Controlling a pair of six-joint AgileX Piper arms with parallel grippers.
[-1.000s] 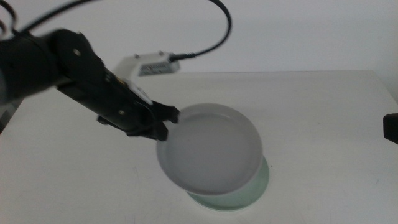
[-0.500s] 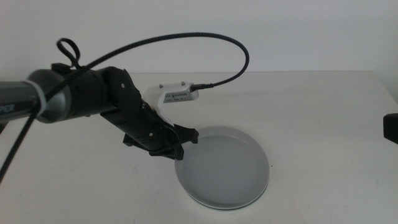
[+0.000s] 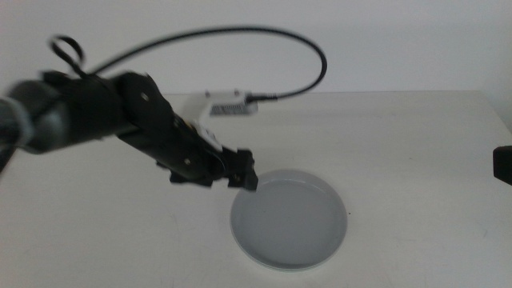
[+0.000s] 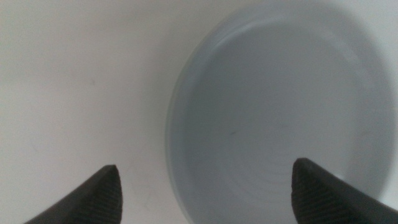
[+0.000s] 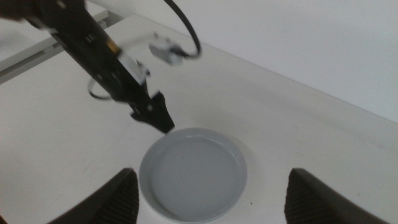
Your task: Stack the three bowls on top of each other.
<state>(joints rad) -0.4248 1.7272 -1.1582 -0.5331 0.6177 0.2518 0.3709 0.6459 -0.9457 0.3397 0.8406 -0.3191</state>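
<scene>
A grey-blue bowl sits stacked on a mint green one on the white table, a little right of centre; it also shows as the bowl in the left wrist view and the bowl in the right wrist view. The other bowls are hidden. My left gripper hovers just off the bowl's far-left rim, open, and holds nothing. In its own wrist view the left gripper has its jaws wide apart above the bowl's rim. My right gripper is open and empty, held high and back; it shows as a dark block, the right gripper, at the right edge.
The left arm reaches in from the left with a white camera module and a looping black cable above it. The white table ends at the wall behind and at its right corner.
The left gripper lowered the grey-blue bowl onto a mint green one, let it go and drew back up and to the left. The right arm stayed still.
</scene>
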